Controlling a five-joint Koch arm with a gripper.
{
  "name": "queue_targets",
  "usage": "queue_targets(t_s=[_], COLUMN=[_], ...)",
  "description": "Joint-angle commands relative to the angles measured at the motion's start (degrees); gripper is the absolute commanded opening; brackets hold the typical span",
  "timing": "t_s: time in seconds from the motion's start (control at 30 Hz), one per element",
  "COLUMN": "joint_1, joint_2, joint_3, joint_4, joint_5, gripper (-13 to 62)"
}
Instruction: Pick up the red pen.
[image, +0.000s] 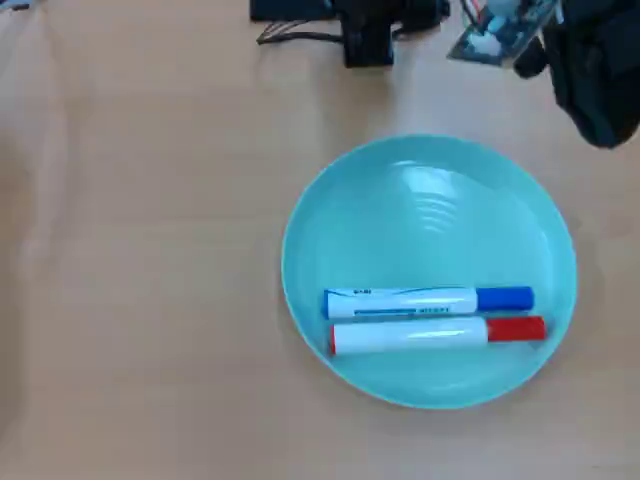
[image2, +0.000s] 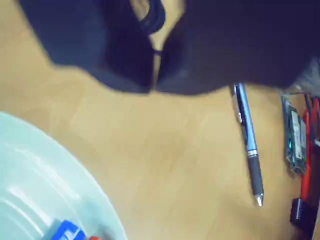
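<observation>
Though capped rightward, red pen (image: 437, 333) level.

The bench (image: 140, 250) is a light wooden surface with a pale grain, bare over its whole left half in the overhead view. A round turquoise plate (image: 430, 190) sits directly on it, right of centre in that view. In the wrist view the plate's rim fills the lower left corner. Also in the wrist view, a blue and silver ballpoint pen (image2: 248, 142) lies flat on the wood, well apart from the plate, its tip pointing toward the bottom edge. Just beside it on the right lies a small green circuit board (image2: 295, 140) with red wires (image2: 309, 150).
</observation>
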Motion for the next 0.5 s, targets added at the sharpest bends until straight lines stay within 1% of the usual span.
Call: queue_targets(t_s=[0.0,0.47], joint_1=[0.3,0.3], joint_2=[3.0,2.0], joint_3=[-1.8,-1.5], joint_4=[-4.8,-4.4], joint_5=[-0.2,0.1], gripper=[-6.8,-6.8])
